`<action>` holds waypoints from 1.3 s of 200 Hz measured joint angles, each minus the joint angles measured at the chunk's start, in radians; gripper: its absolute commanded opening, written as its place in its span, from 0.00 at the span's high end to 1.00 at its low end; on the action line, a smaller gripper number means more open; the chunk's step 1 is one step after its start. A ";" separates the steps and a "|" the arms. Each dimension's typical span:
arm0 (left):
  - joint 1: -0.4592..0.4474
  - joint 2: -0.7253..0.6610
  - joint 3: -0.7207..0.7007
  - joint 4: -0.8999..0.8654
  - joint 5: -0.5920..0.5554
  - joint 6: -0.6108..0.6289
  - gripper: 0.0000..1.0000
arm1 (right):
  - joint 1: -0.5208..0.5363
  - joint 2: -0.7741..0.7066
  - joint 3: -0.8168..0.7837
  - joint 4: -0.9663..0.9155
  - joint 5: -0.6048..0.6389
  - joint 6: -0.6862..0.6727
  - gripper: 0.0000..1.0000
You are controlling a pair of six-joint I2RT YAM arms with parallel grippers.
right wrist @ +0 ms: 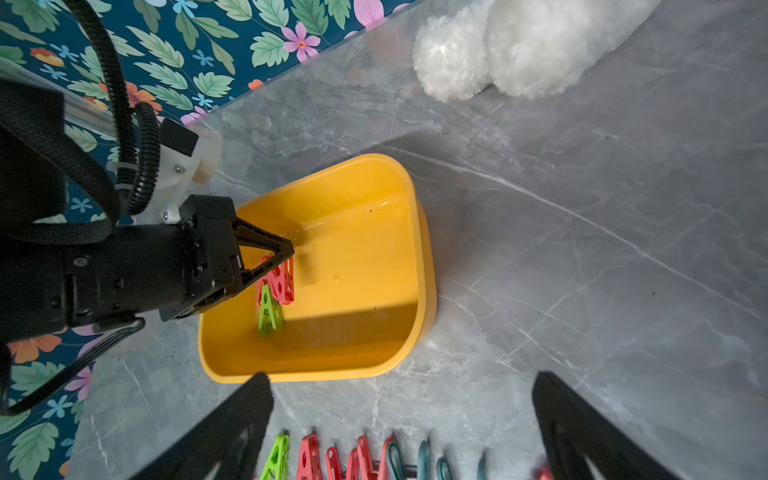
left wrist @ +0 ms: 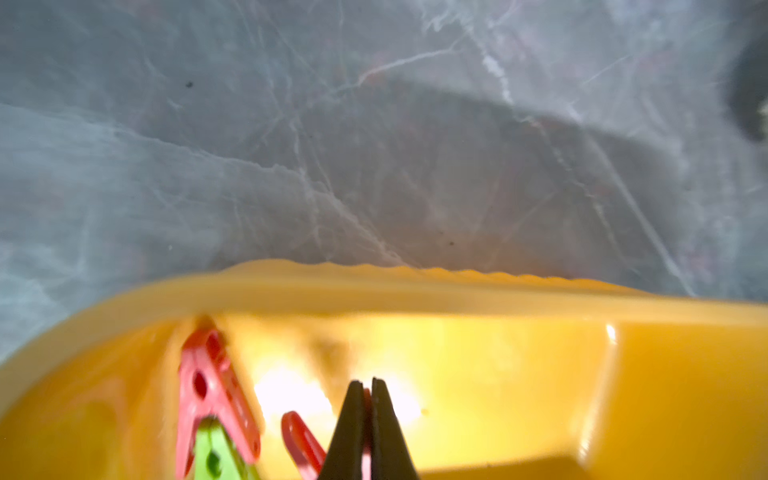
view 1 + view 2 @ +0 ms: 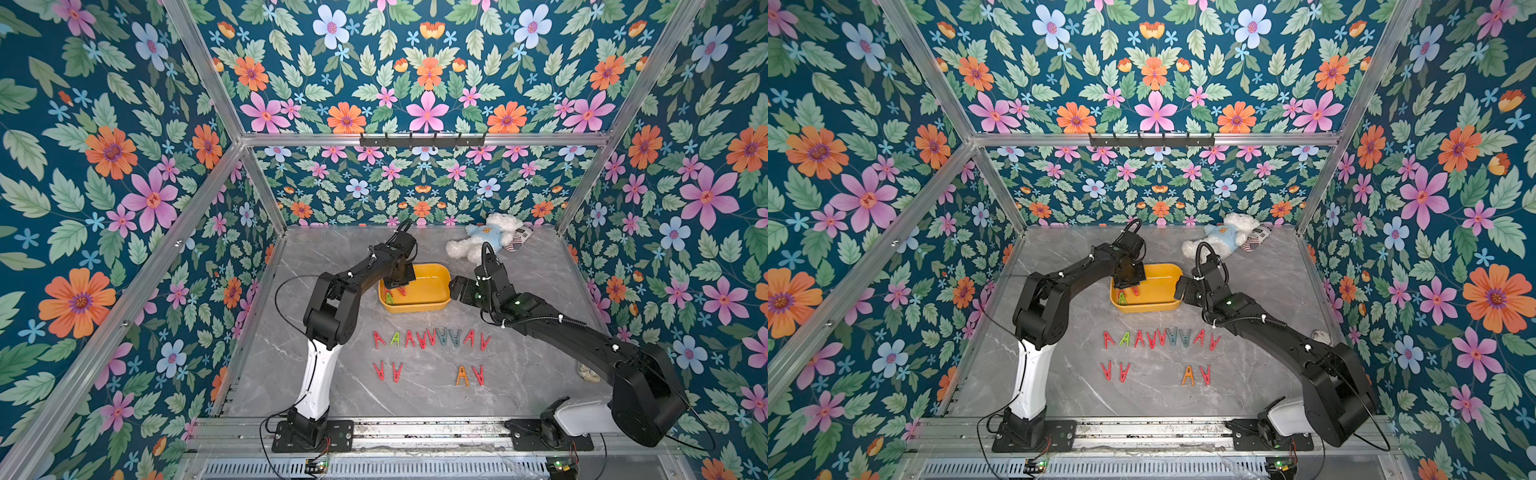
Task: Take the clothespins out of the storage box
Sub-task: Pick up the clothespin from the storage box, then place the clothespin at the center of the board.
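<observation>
Pinching a red clothespin [image 1: 284, 279] beside the green clothespin [image 1: 270, 313], left hand [image 2: 365, 388]; right hand [image 1: 401, 376] splayed.

White plush bear [image 3: 490, 236] in a pale blue shirt, lying at the far edge of the grey marble-patterned tabletop [image 3: 332, 386]; small striped fabric piece [image 3: 519, 240] just beside it. Dark blue floral wallpaper walls [image 3: 104, 166], with a black hook rail [image 3: 422, 140] on the back wall's aluminium frame bar [image 3: 291, 139].

Both top views are bright, evenly lit from above and sharp, with only faint shadows on the surface [image 3: 415, 395]. The left wrist view is hazy and smeared, and the storage box [image 2: 665, 374] floor is blown out to white glare. The right wrist view is crisper, with a shadow band across the box and the nearest clothespins [image 1: 309, 457] soft.
</observation>
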 measured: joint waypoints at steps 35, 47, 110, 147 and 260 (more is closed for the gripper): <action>-0.029 -0.084 -0.047 -0.016 -0.017 -0.026 0.98 | 0.000 -0.037 -0.042 0.029 -0.030 0.000 0.01; -0.044 -0.117 -0.074 -0.018 -0.023 -0.040 0.98 | 0.000 -0.051 -0.058 0.040 -0.034 0.000 0.01; -0.168 -0.318 -0.308 0.000 -0.065 -0.142 0.99 | 0.000 -0.131 -0.132 0.074 -0.116 0.000 0.01; -0.259 -0.438 -0.478 0.055 -0.089 -0.217 0.99 | 0.001 -0.172 -0.171 0.081 -0.166 0.002 0.01; -0.506 -0.609 -0.824 0.201 -0.149 -0.396 1.00 | 0.071 -0.244 -0.234 0.075 -0.238 0.024 0.01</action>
